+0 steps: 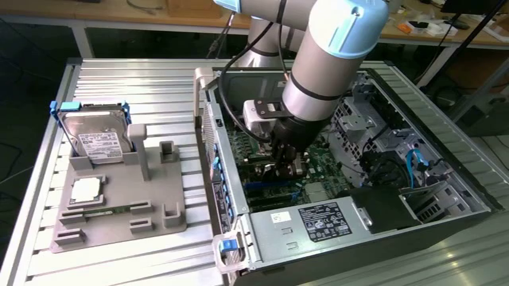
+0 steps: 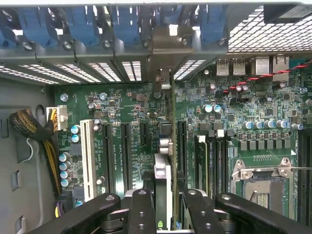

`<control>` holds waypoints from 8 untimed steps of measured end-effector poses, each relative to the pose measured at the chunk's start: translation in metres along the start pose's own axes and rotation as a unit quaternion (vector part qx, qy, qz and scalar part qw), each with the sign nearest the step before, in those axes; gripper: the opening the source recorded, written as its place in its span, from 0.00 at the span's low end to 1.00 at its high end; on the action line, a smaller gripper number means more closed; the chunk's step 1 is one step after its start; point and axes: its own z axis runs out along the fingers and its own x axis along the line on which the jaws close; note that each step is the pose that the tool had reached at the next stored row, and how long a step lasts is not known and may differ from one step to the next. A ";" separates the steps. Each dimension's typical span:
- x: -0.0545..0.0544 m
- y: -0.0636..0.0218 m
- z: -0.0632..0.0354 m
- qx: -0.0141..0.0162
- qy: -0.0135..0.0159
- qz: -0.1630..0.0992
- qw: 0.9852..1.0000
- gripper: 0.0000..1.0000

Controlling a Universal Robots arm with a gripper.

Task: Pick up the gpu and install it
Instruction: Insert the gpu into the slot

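Note:
The gpu (image 2: 165, 170) appears edge-on in the wrist view, a thin card held upright, with its silvery bracket (image 2: 163, 46) against the case's rear slot openings. My gripper (image 2: 165, 214) is shut on it, one black finger (image 2: 141, 209) on each side. The card's lower edge stands over the green motherboard (image 2: 122, 102), among the black expansion slots (image 2: 126, 151); whether it is seated I cannot tell. In the exterior view the gripper (image 1: 286, 164) is deep inside the open computer case (image 1: 211, 149), with the dark gpu (image 1: 275, 174) under it.
A power supply (image 1: 318, 220) fills the case's near end. On the grey fixture (image 1: 119, 202) at the exterior view's left rest a hard drive (image 1: 97, 140), a processor chip (image 1: 85, 189) and a memory stick (image 1: 99, 213). A braided cable bundle (image 2: 29, 126) and a processor socket (image 2: 263, 180) flank the slots.

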 end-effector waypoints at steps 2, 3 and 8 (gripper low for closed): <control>0.001 0.0000 -0.0002 0.000 0.000 0.000 1.000 0.27; 0.001 0.0000 -0.0001 0.000 0.000 0.000 1.000 0.27; 0.002 0.0000 0.0000 0.000 0.000 0.000 1.000 0.27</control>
